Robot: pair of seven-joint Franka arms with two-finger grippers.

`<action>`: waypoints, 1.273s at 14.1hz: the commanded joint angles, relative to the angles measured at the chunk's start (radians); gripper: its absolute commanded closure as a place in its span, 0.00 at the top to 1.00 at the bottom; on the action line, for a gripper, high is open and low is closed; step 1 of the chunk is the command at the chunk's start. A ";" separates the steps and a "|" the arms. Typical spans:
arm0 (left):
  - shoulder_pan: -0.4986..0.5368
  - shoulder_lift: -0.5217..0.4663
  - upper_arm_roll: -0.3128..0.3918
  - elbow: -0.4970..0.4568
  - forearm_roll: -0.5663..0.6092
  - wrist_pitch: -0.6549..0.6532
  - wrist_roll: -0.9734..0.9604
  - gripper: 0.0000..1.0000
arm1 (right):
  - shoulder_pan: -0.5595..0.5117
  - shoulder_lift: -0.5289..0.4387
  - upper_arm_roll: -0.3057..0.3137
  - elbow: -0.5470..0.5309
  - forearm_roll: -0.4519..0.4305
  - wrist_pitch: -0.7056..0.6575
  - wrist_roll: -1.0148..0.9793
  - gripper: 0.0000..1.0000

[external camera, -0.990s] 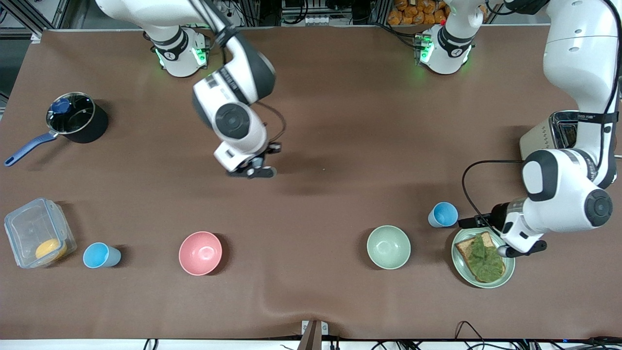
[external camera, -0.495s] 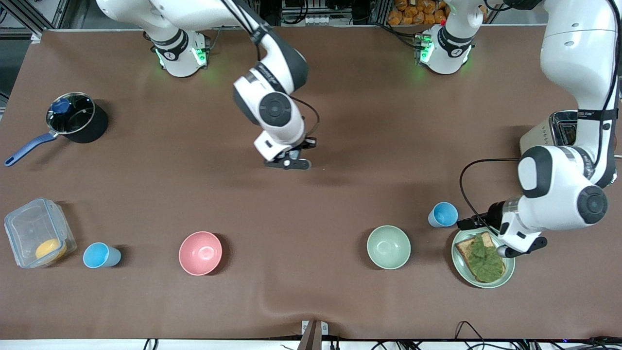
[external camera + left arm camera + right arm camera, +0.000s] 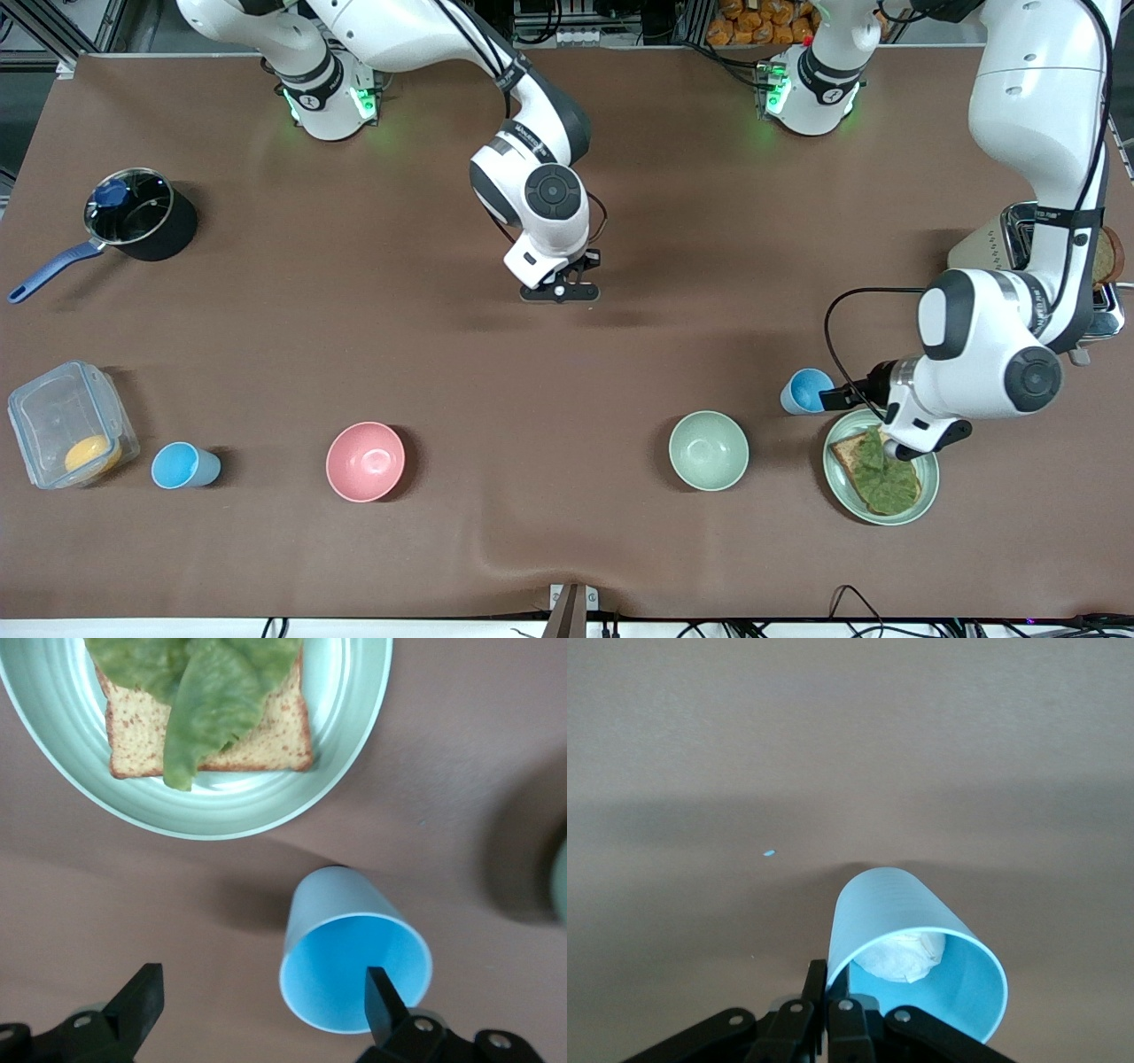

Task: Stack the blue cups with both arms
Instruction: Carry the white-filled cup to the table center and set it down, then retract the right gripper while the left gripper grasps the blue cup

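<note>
Right pincer pinches a blue cup's rim above mid-table; left pincer gapes over another cup.

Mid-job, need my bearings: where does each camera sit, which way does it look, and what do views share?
Front view: high across the table, facing both bases; shows both arms, the left gripper over the plate, the right gripper over bare table.
Left wrist view: on the left wrist, looking down at a blue cup and the plate; its open gripper shows.
Right wrist view: on the right wrist, looking down; its gripper is shut on a paler blue cup.
Shared: front and left wrist views show the blue cup beside the plate.
</note>
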 commanded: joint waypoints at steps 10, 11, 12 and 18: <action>-0.038 0.088 0.000 -0.021 0.074 0.104 -0.012 0.65 | -0.163 -0.174 -0.018 0.084 -0.019 -0.262 -0.061 1.00; -0.039 0.090 0.000 -0.021 0.075 0.112 -0.011 0.44 | -0.218 -0.211 -0.017 0.084 -0.018 -0.297 -0.127 1.00; -0.035 0.090 0.000 -0.021 0.077 0.119 -0.009 0.32 | -0.281 -0.243 -0.017 0.086 -0.016 -0.332 -0.203 1.00; -0.040 0.094 0.001 -0.021 0.074 0.124 -0.023 0.07 | -0.620 -0.344 -0.017 0.116 -0.012 -0.498 -0.656 1.00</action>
